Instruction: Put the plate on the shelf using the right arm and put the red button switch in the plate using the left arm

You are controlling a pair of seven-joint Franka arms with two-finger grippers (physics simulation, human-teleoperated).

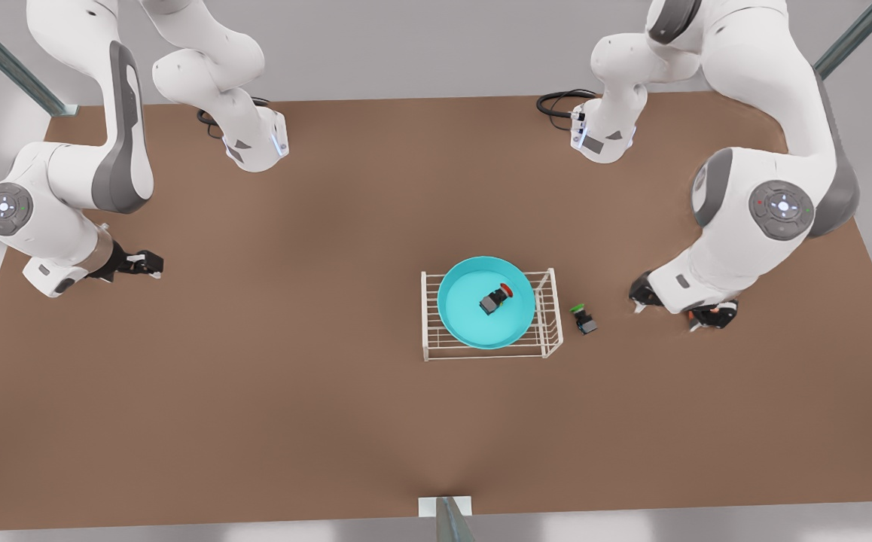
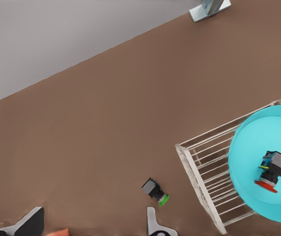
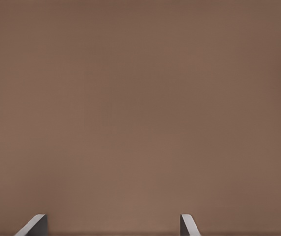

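Observation:
The turquoise plate (image 1: 460, 320) (image 2: 251, 147) rests on top of the white wire shelf (image 1: 434, 335) (image 2: 202, 160) near the table's middle. Inside the plate the red button switch (image 1: 496, 299) (image 2: 273, 171) lies on its side, red cap toward the back. My left gripper (image 1: 667, 316) (image 2: 94, 223) is open and low over the table on the front view's right, apart from the shelf, holding nothing. My right gripper (image 1: 138, 263) (image 3: 112, 226) is open over bare table far on the front view's left, holding nothing.
A green-capped switch (image 1: 583, 320) (image 2: 155, 189) lies on the table between the shelf and my left gripper. A bit of an orange cube (image 1: 716, 306) (image 2: 57, 232) peeks out by the left gripper's fingers. Both arm bases stand at the table's back edge.

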